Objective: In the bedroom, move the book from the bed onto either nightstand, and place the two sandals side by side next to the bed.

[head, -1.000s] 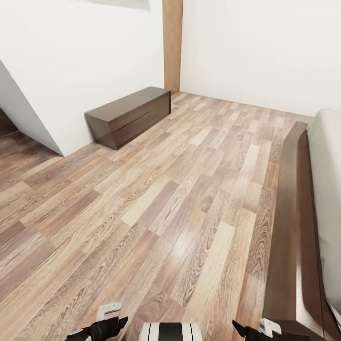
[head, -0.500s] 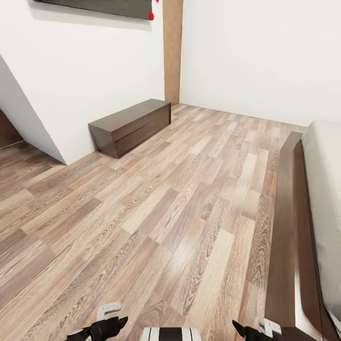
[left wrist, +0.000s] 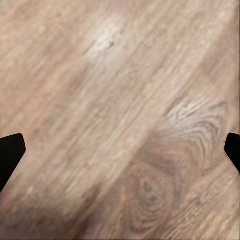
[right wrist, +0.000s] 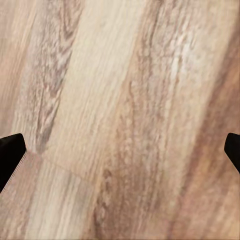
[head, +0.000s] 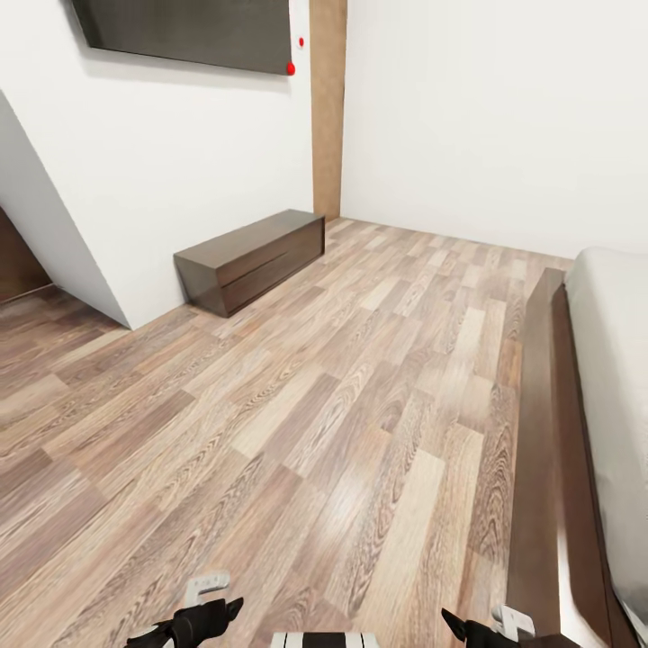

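The bed (head: 619, 360) lies along the right edge of the head view, a pale mattress in a dark brown frame (head: 547, 405). The book, the sandals and the nightstand are out of view. My left gripper (head: 200, 617) and right gripper (head: 475, 626) hang low at the bottom of the head view, above bare plank floor. In the left wrist view the left gripper (left wrist: 120, 150) is open, its dark fingertips (left wrist: 10, 152) far apart over wood grain. In the right wrist view the right gripper (right wrist: 120, 150) is open too, with nothing between its fingertips (right wrist: 11, 152).
A long low dark dresser (head: 252, 256) stands against the white wall at the left. Above it hangs a dark flat screen (head: 189, 31). A wooden post (head: 328, 108) marks the wall corner. Open plank floor (head: 360, 387) stretches between dresser and bed.
The head camera has tilted upward, so the whole picture slid down and the dark wall screen came into view. Both grippers hold the same pose.
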